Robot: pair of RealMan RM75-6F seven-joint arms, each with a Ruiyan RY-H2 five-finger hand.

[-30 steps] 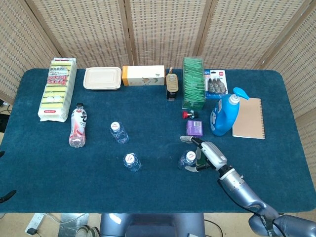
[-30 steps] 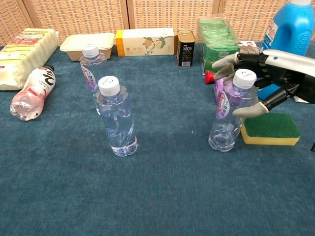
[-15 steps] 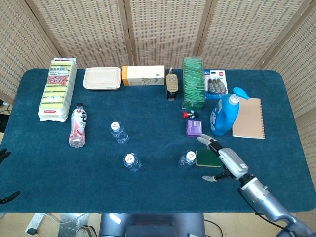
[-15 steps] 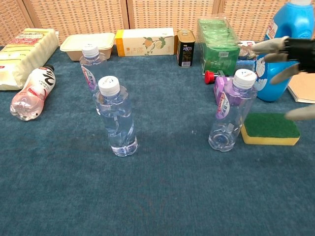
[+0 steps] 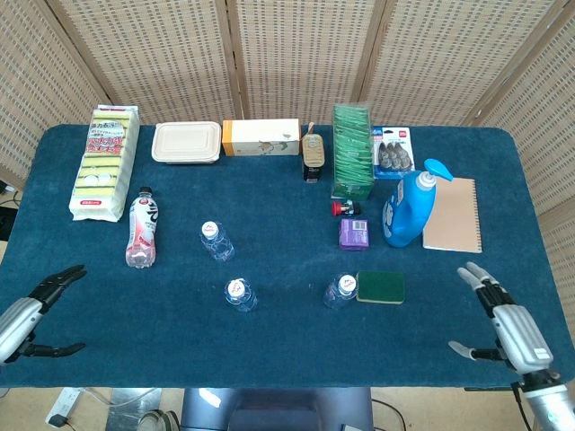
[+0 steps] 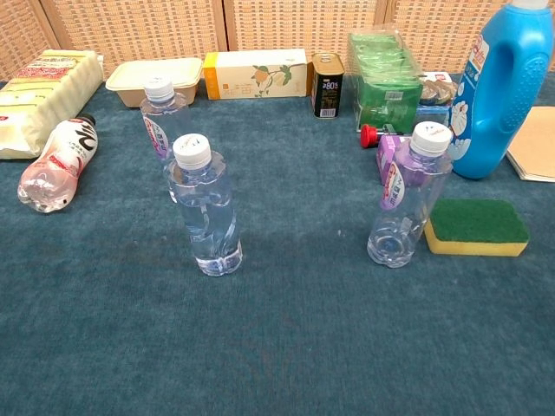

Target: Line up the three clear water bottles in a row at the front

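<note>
Three clear water bottles with white caps stand upright on the blue cloth. One bottle (image 5: pixel 341 291) (image 6: pixel 405 196) stands at the front right, touching a green sponge (image 5: pixel 380 287) (image 6: pixel 476 226). A second bottle (image 5: pixel 239 294) (image 6: pixel 205 206) stands at the front centre-left. The third bottle (image 5: pixel 216 241) (image 6: pixel 164 126) stands further back, behind the second. My right hand (image 5: pixel 508 329) hovers open at the table's front right edge, well away from the bottles. My left hand (image 5: pixel 27 311) is open at the front left edge. Neither hand shows in the chest view.
A pink drink bottle (image 5: pixel 142 229) lies on its side at the left. A blue detergent bottle (image 5: pixel 409 205), a purple box (image 5: pixel 353 233), a notebook (image 5: pixel 453 214) and a red cap (image 5: pixel 339 208) sit right of centre. Boxes, a can and packets line the back.
My right hand has let go of the front right bottle and pulled back to the front right edge. My left hand has moved further in at the front left.
</note>
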